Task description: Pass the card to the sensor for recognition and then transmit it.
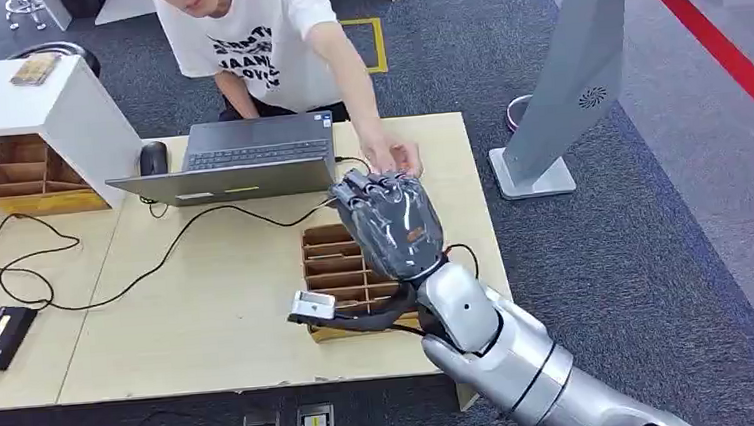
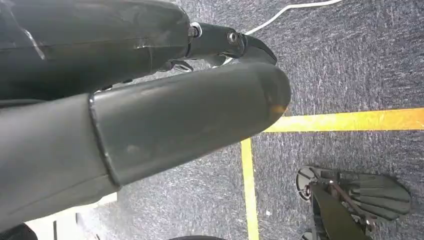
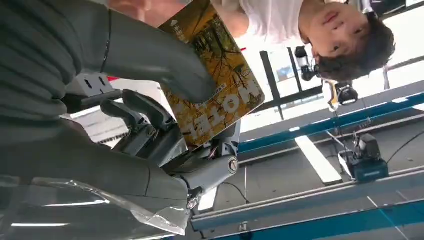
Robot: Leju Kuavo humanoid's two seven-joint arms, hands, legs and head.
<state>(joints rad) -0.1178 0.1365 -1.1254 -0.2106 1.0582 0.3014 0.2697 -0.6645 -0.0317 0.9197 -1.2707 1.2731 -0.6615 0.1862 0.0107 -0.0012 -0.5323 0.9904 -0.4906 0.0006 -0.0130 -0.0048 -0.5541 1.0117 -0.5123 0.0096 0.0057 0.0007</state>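
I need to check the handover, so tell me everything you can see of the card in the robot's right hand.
The card is a flat, stiff-looking rectangle printed with a yellow-gold leafy picture and pale lettering. The right hand holds it, the thick grey thumb pressed on its printed face and darker fingers behind it. The hand is raised above the wooden table, beside a person's outstretched hand; whether that hand touches the card cannot be told.

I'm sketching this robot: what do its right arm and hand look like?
The right arm is glossy silver with rounded segments and dark seam rings. The right hand is dark grey, its back under clear plastic film, with a ribbed cover, thick grey thumb and darker fingers.
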